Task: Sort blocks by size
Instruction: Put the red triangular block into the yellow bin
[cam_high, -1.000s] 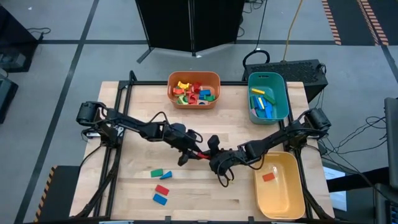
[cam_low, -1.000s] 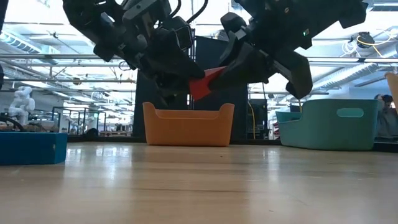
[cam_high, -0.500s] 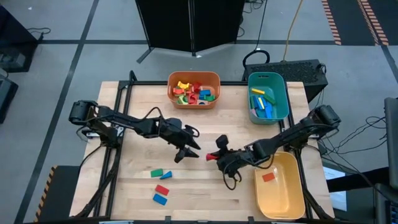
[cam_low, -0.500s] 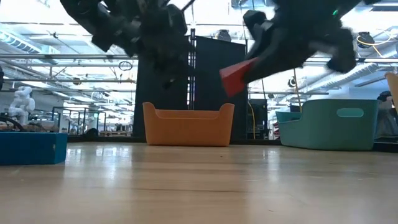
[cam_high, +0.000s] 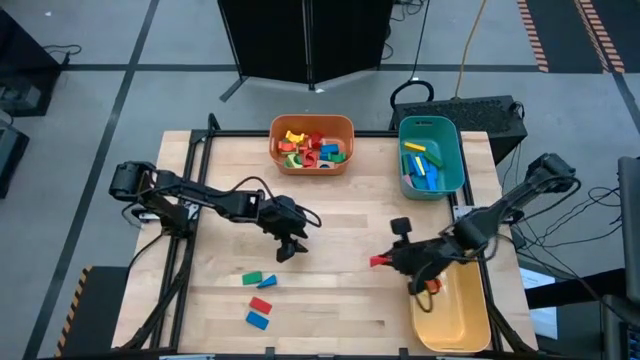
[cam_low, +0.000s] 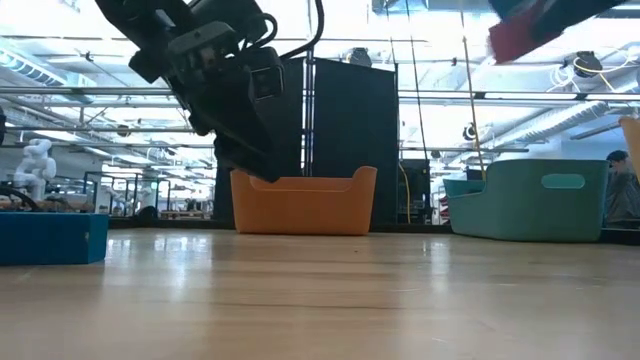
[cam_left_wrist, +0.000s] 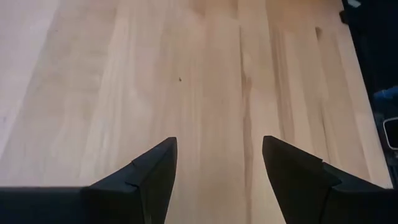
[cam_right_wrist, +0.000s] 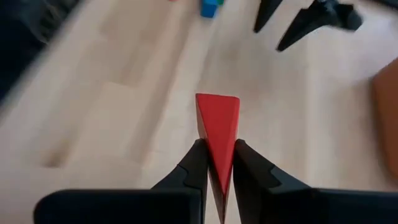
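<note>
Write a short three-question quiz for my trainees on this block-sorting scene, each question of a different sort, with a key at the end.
1. True or false: the right gripper is shut on a red block.
2. Which bin lies closest to the right gripper in the high view? A) orange bin B) teal bin C) yellow bin
3. Fill in: the left gripper hangs over bare table with its fingers ____.

Key: 1 true; 2 C; 3 open.
</note>
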